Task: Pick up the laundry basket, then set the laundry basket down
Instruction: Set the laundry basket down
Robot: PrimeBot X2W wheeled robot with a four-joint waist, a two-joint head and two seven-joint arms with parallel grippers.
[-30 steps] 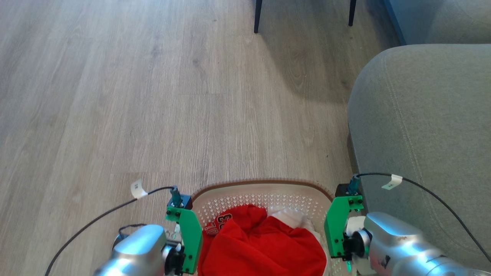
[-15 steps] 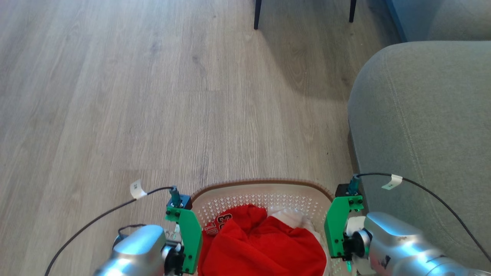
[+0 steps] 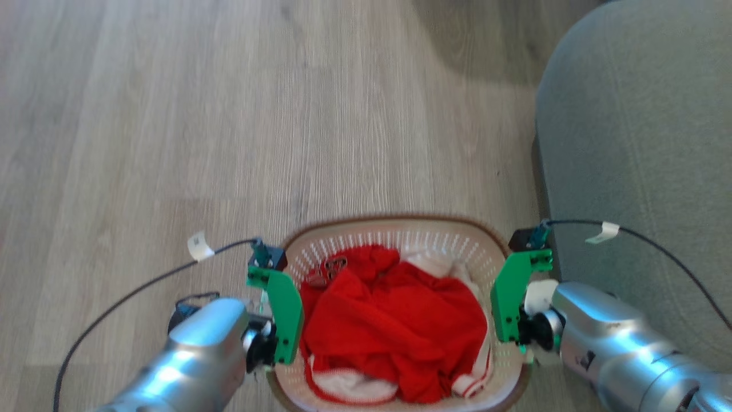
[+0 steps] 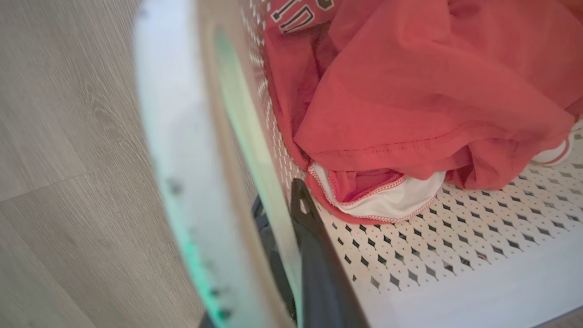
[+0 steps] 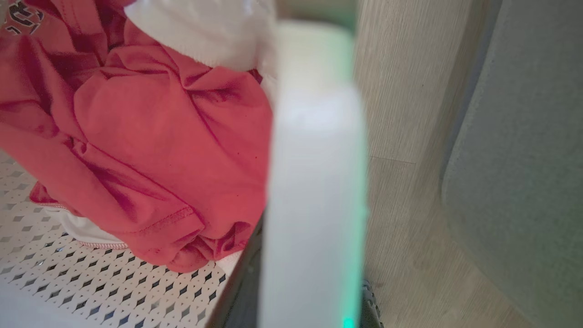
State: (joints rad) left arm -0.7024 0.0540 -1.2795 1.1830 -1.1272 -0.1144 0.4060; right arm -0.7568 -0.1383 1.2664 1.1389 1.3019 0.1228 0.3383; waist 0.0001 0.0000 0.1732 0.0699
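Note:
The laundry basket (image 3: 394, 232), white and perforated with a brown rim, sits between my two arms in the head view. Red and white clothes (image 3: 394, 320) fill it. My left gripper (image 3: 283, 323) is shut on the basket's left side. In the left wrist view one dark finger (image 4: 314, 255) lies inside the wall and the rim (image 4: 191, 173) passes between the jaws. My right gripper (image 3: 509, 306) is shut on the right side. In the right wrist view the white handle (image 5: 314, 182) crosses in front, with a finger (image 5: 241, 287) inside. I cannot tell whether the basket's bottom touches the floor.
A grey sofa (image 3: 640, 143) stands close along the right, just beyond my right arm; its side also appears as the grey sofa (image 5: 524, 159) in the right wrist view. Wood floor (image 3: 171, 114) stretches ahead and to the left. Black cables with white tags arch off both wrists.
The head camera has tipped down, so nearly the whole basket shows and the chair legs have left the top. Both grippers keep the same hold on the basket's sides.

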